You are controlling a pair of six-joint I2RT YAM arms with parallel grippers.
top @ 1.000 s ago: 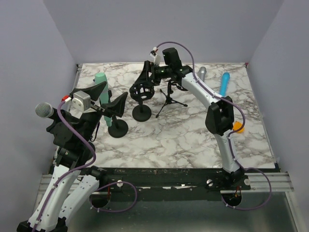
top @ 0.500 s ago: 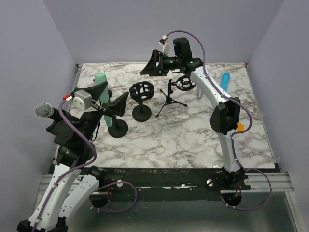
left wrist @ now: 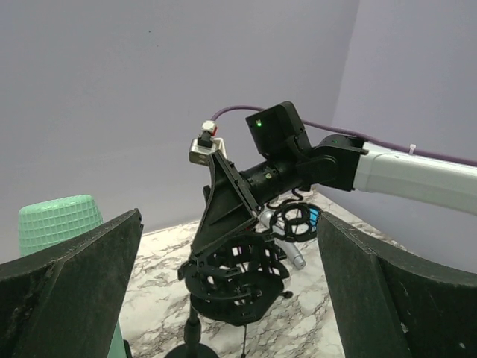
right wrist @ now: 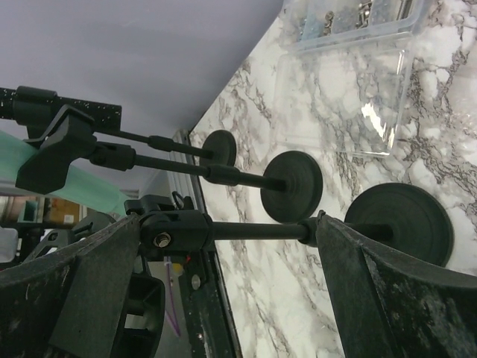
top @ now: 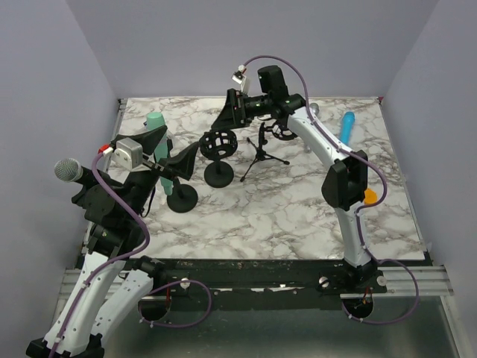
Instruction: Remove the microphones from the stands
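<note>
A teal microphone (top: 156, 122) stands tilted in the clip of a black round-base stand (top: 182, 198) at the left. It also shows in the left wrist view (left wrist: 58, 220), beside my left finger. My left gripper (top: 170, 149) is open and empty right next to it. My right gripper (top: 228, 114) is open and empty, just above an empty black shock mount (top: 218, 143) on a second round-base stand (top: 218, 176). In the right wrist view that stand's pole (right wrist: 257, 230) runs across the gap of the right gripper (right wrist: 229, 224).
A grey mesh-headed microphone (top: 68, 170) stands high at the far left over my left arm. A small tripod stand (top: 261, 154) with a ring mount (top: 283, 131) is behind centre. A silver microphone (top: 312, 111) and a blue one (top: 347, 127) lie at the back right. An orange object (top: 367, 196) lies right.
My right gripper rose and swung right off the shock mount, then came back down left to just above it. My left arm has hardly moved.
</note>
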